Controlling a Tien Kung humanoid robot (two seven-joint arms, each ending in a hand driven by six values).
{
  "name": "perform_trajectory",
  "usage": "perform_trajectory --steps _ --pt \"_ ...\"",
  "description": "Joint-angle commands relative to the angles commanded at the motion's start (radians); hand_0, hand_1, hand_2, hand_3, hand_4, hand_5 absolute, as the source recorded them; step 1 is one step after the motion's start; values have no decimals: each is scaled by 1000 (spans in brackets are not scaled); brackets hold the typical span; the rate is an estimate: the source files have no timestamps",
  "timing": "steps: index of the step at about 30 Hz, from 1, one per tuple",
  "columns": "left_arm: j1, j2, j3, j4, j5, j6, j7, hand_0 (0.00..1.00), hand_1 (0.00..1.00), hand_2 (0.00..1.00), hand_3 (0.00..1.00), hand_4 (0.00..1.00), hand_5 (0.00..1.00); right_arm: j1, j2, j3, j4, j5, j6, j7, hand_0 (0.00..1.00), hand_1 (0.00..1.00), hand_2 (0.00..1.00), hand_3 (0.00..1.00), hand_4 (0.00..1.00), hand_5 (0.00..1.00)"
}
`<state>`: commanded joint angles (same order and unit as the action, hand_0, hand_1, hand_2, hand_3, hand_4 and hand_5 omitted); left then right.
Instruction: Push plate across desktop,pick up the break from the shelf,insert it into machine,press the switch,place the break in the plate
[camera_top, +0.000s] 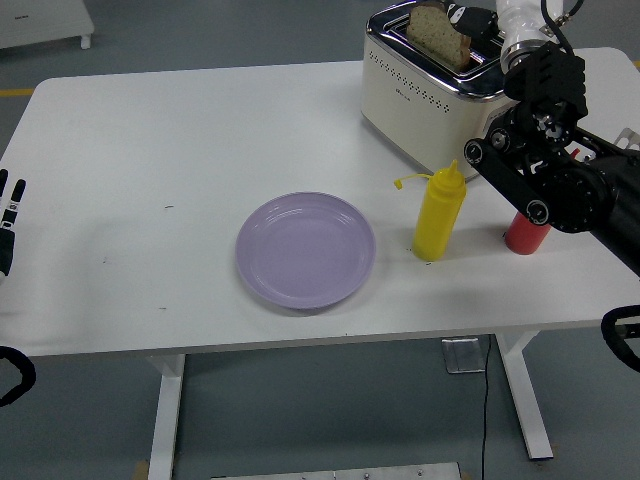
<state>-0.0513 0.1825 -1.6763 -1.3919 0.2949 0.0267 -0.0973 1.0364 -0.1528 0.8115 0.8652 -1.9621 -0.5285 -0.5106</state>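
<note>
A slice of brown bread (438, 33) stands in the top slot of the cream and chrome toaster (415, 90) at the back right, its upper half still showing. My right hand (478, 17) is at the slice's right edge, right above the toaster; most of the hand is cut off by the picture's top. The black right arm (545, 170) reaches up to it from the right. An empty lilac plate (306, 250) lies near the table's middle front. My left hand (8, 215) rests at the left edge, fingers straight, holding nothing.
A yellow squeeze bottle (438, 215) stands between the plate and my right arm, with a red bottle (526, 235) half hidden behind the arm. The white table (150, 150) ends just below the plate.
</note>
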Motion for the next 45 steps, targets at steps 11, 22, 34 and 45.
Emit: perform_trajectory --steps 11,22,34,45 --pt "9 4 -13 -7 2 0 0 842 888 940 805 635 998 -58 -137 28 138 91 -99 69 503 566 720 661 498 383" --pt "14 6 -33 -14 7 0 1 842 888 940 804 636 998 -174 -357 75 339 225 64 199 471 537 681 616 446 476" --pt "8 6 -43 -16 14 -1 6 841 886 937 801 635 998 -321 -529 142 470 273 287 282 457 524 658 584 412 592" --pt "6 6 -42 -16 17 -3 8 841 885 937 799 634 998 -350 -544 84 477 279 384 291 459 524 652 589 397 648"
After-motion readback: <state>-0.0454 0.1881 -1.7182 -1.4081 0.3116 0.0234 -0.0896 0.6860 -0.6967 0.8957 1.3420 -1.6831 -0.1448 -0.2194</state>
